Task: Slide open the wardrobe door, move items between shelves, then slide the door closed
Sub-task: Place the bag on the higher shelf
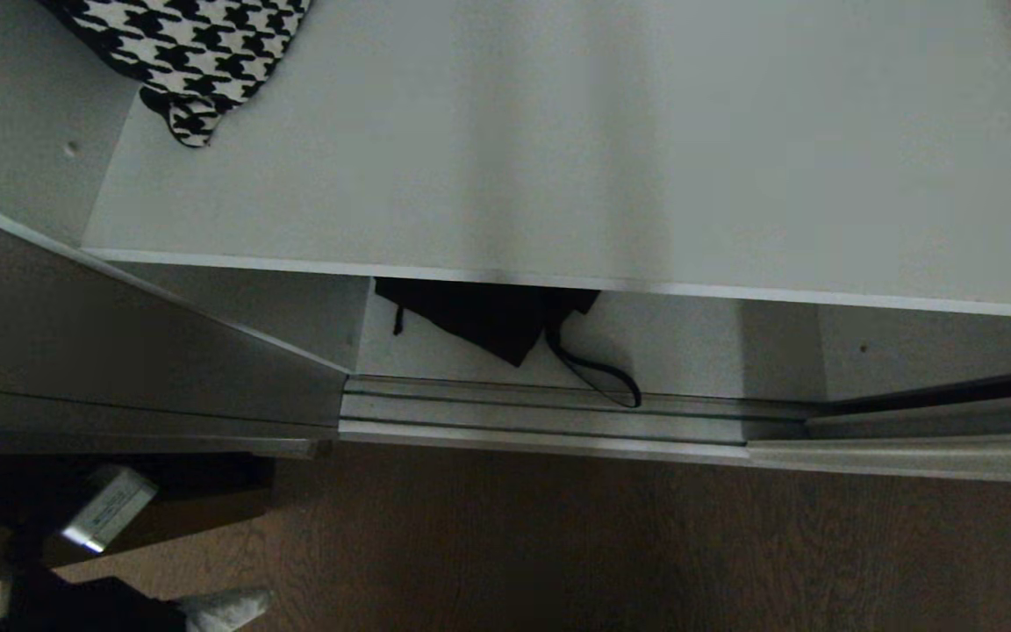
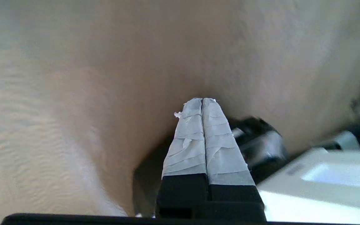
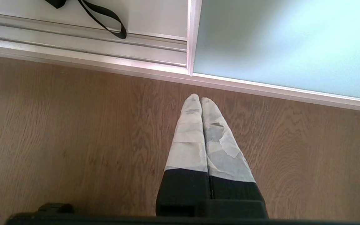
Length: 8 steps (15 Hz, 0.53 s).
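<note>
- Wardrobe was open: sliding wardrobe door (image 3: 286,43) sat at the right, its silver frame edge just right of the bare floor track (image 1: 549,412).
- Black bag (image 1: 488,316) lay on the lower shelf (image 1: 699,347), mostly tucked under the front edge of the upper shelf (image 1: 558,158); its webbing strap (image 1: 598,373) looped out toward the near side and touched the track.
- Houndstooth cloth (image 1: 190,53) sat in the far-left corner of the upper shelf, well apart from the bag.
- Left gripper (image 2: 202,101): taped fingers (image 2: 189,140) clenched together, holding nothing, over blurred wood floor (image 2: 58,125) beside part of the robot base (image 2: 317,175).
- Right gripper (image 3: 197,98): fingers pressed together, empty, pointed down at the floor just near the door's bottom rail.
- Only one gripper could be made out in the head view.
</note>
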### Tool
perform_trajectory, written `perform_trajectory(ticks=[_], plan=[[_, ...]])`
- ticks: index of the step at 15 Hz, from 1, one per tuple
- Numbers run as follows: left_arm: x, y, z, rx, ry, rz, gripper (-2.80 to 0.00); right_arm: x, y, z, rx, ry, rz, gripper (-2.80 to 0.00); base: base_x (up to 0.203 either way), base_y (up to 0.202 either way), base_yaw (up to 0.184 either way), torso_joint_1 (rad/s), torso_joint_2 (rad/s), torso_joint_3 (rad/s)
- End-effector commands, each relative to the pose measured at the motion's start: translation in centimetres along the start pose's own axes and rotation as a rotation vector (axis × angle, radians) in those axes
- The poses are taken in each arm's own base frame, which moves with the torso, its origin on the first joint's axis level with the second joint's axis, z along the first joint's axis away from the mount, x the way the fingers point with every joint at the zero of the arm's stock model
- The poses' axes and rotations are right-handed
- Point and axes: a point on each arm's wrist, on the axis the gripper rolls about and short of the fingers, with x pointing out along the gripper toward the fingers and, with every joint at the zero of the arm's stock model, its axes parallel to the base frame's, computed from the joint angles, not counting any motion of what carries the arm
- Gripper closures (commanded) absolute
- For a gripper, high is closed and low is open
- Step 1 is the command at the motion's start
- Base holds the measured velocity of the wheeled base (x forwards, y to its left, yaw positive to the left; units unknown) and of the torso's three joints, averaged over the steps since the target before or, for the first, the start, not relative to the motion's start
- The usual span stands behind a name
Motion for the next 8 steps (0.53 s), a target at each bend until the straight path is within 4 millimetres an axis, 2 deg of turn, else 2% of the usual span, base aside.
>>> perform_trajectory(ticks=[1,3,6,8], plan=[[2.0,-1.1,0.3,0.018,0.088,-0.073,0.00,0.0,0.0,0.0,0.000,-0.002,0.001,0.00,0.000,0.000,0.000,0.000,0.00,0.000],[3.0,-2.3,0.1,0.030,0.139,-0.094,0.00,0.0,0.0,0.0,0.000,-0.002,0.001,0.00,0.000,0.000,0.000,0.000,0.00,0.000],[4.7,-2.2,0.1,0.010,0.176,-0.075,0.00,0.0,0.0,0.0,0.000,-0.002,0.001,0.00,0.000,0.000,0.000,0.000,0.00,0.000],[6.6,-1.9,0.1,0.009,0.198,-0.046,0.00,0.0,0.0,0.0,0.000,-0.002,0.001,0.00,0.000,0.000,0.000,0.000,0.00,0.000]])
